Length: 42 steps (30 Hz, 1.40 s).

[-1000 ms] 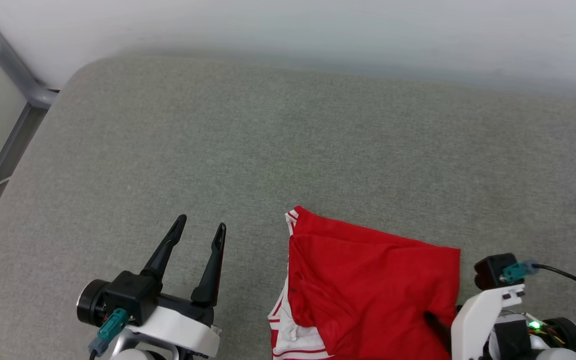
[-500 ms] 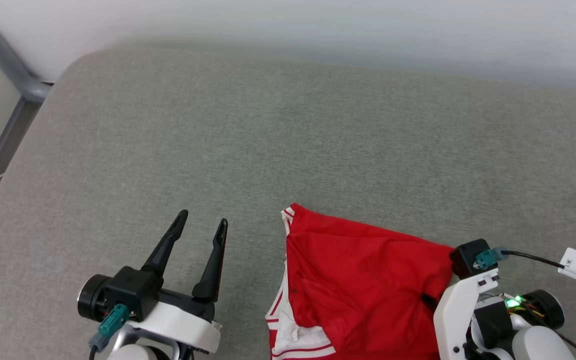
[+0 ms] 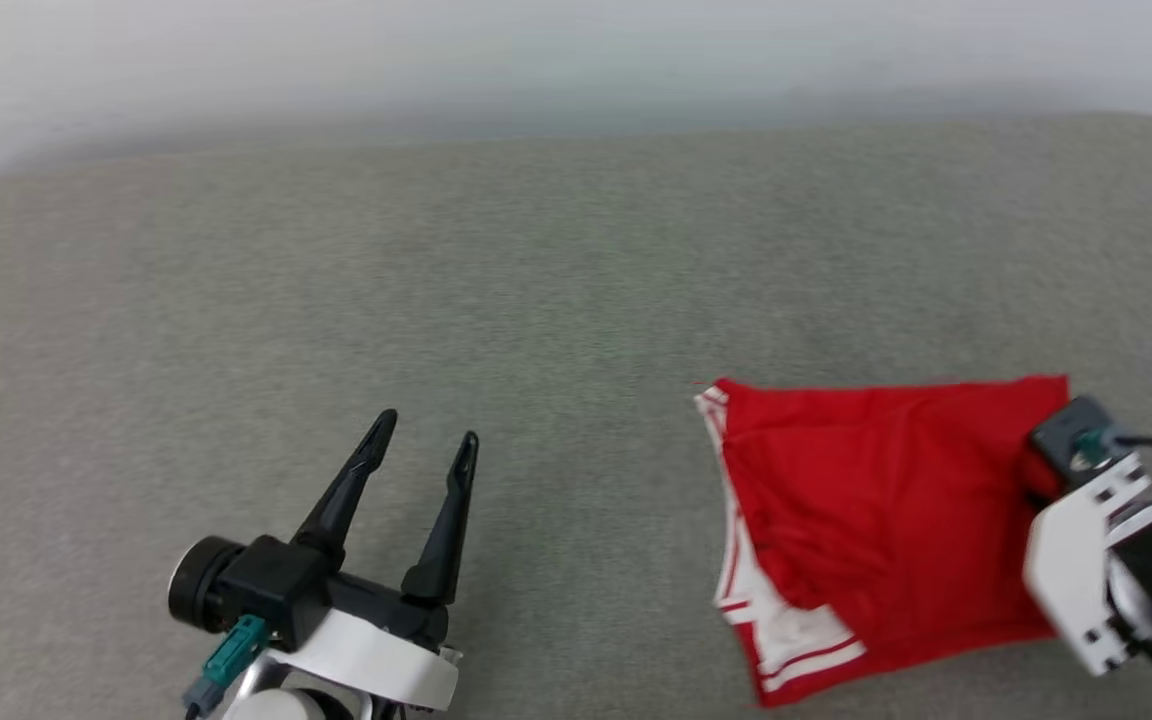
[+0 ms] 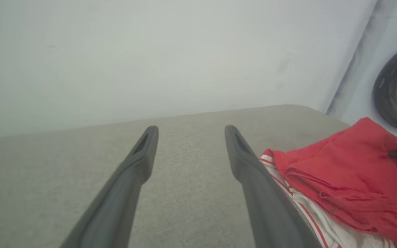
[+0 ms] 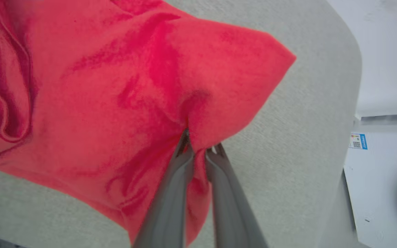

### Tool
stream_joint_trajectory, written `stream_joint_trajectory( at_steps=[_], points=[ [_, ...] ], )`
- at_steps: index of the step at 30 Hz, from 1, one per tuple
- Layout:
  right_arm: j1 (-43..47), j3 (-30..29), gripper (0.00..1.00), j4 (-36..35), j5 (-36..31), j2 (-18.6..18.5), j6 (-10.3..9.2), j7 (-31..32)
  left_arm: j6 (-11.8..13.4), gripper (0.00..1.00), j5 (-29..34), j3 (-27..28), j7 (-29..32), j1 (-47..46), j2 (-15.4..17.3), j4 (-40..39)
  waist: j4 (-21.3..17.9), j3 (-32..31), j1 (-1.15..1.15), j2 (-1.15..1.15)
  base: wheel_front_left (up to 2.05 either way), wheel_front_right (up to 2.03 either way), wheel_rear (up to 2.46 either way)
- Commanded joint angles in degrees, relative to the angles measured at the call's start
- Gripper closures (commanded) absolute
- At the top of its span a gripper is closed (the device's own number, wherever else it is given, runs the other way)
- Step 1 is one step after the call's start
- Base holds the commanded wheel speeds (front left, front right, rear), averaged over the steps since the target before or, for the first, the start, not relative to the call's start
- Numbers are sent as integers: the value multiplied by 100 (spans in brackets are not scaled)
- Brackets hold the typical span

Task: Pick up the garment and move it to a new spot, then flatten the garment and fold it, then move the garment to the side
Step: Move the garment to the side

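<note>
Pinching a red fold at the right edge of the garment, my right gripper has just snapped shut from wide open, so I judge the move aside can begin; the folded garment lies near-right on the grey cushion. My left gripper hangs spread, empty. I can read no lettering on the cloth; the blue sticker on the white machine is unreadably small

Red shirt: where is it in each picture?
Head view: red shirt lower right, lying on the grey cushion.
Left wrist view: shirt at the right, beside the open left claw.
Right wrist view: shirt upper left and middle, pinched by the shut right claw.
Shared landmark: the grey cushion under it.
</note>
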Motion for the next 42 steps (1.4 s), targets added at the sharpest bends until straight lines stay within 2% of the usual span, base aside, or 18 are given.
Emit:
stream_joint_trajectory(
  at_steps=[1, 8, 14, 17, 22, 30, 31, 32, 37, 42],
  points=[
    [-92, -11, 100, -41, 44, -62, -9, 17, -9, 0, 29, -1, -12, -106, 42, -24, -359, 210, 0, 0, 0, 0, 0],
    [-612, -272, 100, 145, 346, -907, -8, -193, -9, 0, 121, -152, -12, -532, 259, -360, -1019, 873, 0, 0, 0, 0, 0],
    [-1077, -403, 100, 1025, 204, -1300, -10, -873, -9, 0, 148, -302, 62, -982, 575, -733, -1259, 1487, 0, 0, 0, 0, 0],
    [-1312, -585, 100, 1647, 17, -1365, -10, -1298, -9, 0, 159, -321, 148, -1184, 685, -949, -1255, 1769, 0, 0, 0, 0, 0],
    [-1691, -1116, 100, 2665, -187, -1165, -10, -1901, -9, 0, 46, -266, 335, -1418, 811, -1341, -1150, 2163, 0, 0, 0, 0, 0],
    [-2082, -1561, 100, 3795, -657, -991, -11, -2434, 44, 0, 36, -262, 442, -1491, 857, -1609, -952, 2257, 0, 0, 0, 0, 0],
    [-2118, -1604, 65, 3871, -701, -963, -10, -2490, 54, 0, 28, -275, 422, -1478, 842, -1586, -929, 2224, 0, 0, 0, 0, 0],
    [-2149, -1654, 0, 3931, -736, -931, -10, -2537, 65, 0, 22, -286, 404, -1456, 825, -1555, -908, 2180, 0, 0, 0, 0, 0],
    [-2240, -1812, 0, 4003, -902, -793, -10, -2682, 107, 0, -22, -310, 252, -1344, 743, -1324, -802, 1840, 0, 0, 0, 0, 0],
    [-2232, -1934, 0, 3525, -904, -482, -10, -2798, 178, 0, -143, -260, 97, -1166, 601, -976, -652, 1306, 0, 0, 0, 0, 0]
  ],
)
